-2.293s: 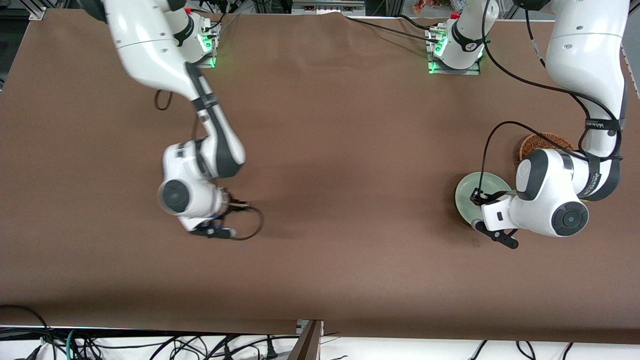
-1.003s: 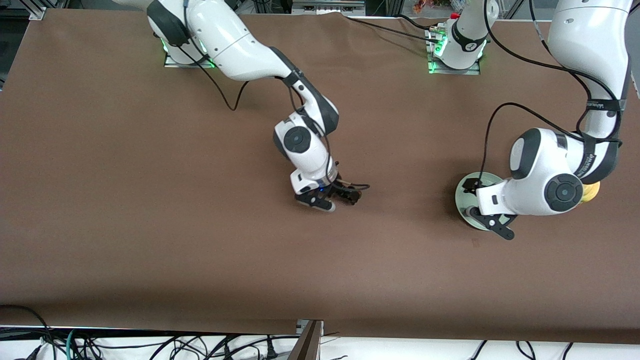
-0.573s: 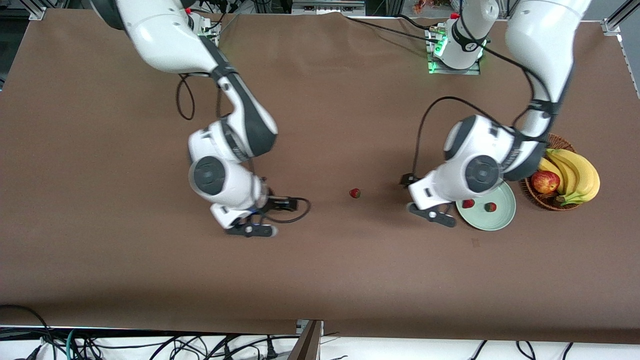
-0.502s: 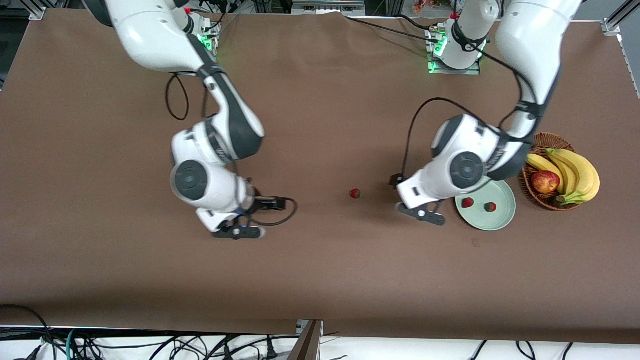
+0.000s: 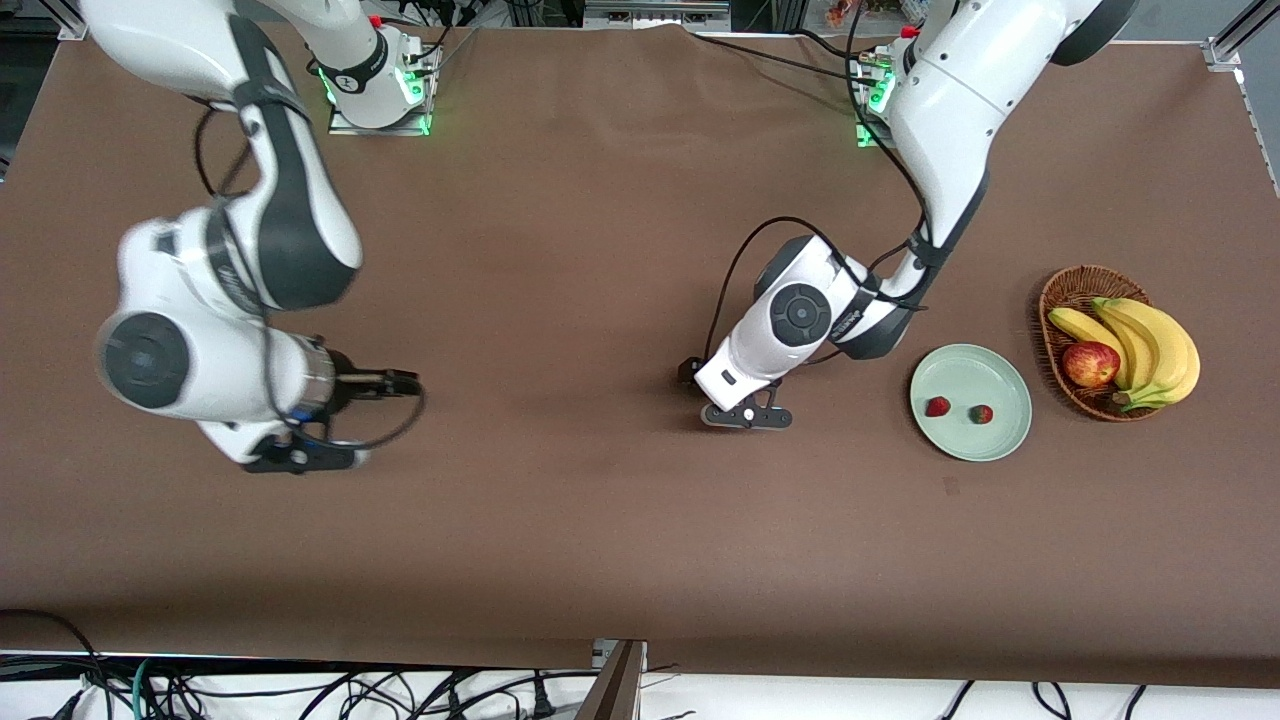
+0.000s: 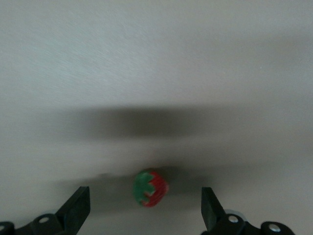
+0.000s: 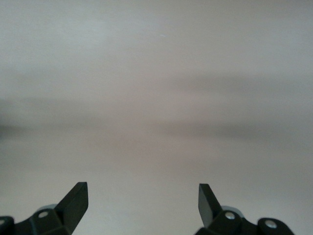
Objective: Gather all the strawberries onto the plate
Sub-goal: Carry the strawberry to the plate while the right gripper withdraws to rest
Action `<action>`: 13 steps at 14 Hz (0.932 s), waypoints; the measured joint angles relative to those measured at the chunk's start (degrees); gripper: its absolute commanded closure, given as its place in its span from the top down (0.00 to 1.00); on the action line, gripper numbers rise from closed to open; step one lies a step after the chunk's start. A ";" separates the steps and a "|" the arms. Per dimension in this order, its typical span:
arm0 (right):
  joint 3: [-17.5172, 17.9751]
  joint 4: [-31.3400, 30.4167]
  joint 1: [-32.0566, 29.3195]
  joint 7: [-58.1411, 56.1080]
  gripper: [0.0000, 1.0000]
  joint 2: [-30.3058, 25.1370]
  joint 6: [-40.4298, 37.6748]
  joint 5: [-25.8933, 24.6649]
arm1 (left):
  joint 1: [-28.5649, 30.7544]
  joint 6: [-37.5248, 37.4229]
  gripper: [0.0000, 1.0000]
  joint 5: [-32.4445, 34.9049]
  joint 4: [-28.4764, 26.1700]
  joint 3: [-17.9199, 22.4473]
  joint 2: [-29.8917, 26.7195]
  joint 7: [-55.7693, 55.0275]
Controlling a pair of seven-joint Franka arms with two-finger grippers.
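Observation:
Two strawberries (image 5: 937,406) (image 5: 982,413) lie on the pale mint-green plate (image 5: 1003,438) toward the left arm's end of the table. The third strawberry (image 6: 150,187) shows only in the left wrist view, lying on the brown cloth between the open fingers; in the front view the left hand hides it. My left gripper (image 5: 722,392) (image 6: 145,200) is open and low over the middle of the table. My right gripper (image 5: 325,420) (image 7: 142,196) is open and empty over bare cloth toward the right arm's end.
A brown wicker basket (image 5: 1066,285) with bananas (image 5: 1150,340) and a red apple (image 5: 1090,363) stands beside the plate, at the left arm's end of the table. A small dark spot (image 5: 950,486) marks the cloth nearer the front camera than the plate.
My left gripper has moved from the plate to the middle of the table, over the lone strawberry. My right arm has swung away toward its own end of the table.

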 measured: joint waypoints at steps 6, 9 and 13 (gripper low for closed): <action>0.08 -16.91 -4.88 -3.66 1.00 -21.75 -4.75 -5.88 | -0.21 1.16 0.17 0.00 -0.02 0.42 1.42 -0.70; 2.05 -22.94 -7.60 -3.66 1.00 -28.97 -5.80 -6.42 | -0.21 1.17 0.00 0.01 0.01 0.44 1.67 -0.72; 3.36 -23.84 -11.67 -4.11 1.00 -32.70 -5.99 -6.46 | -0.01 -0.66 0.00 0.01 0.67 0.51 1.41 -0.72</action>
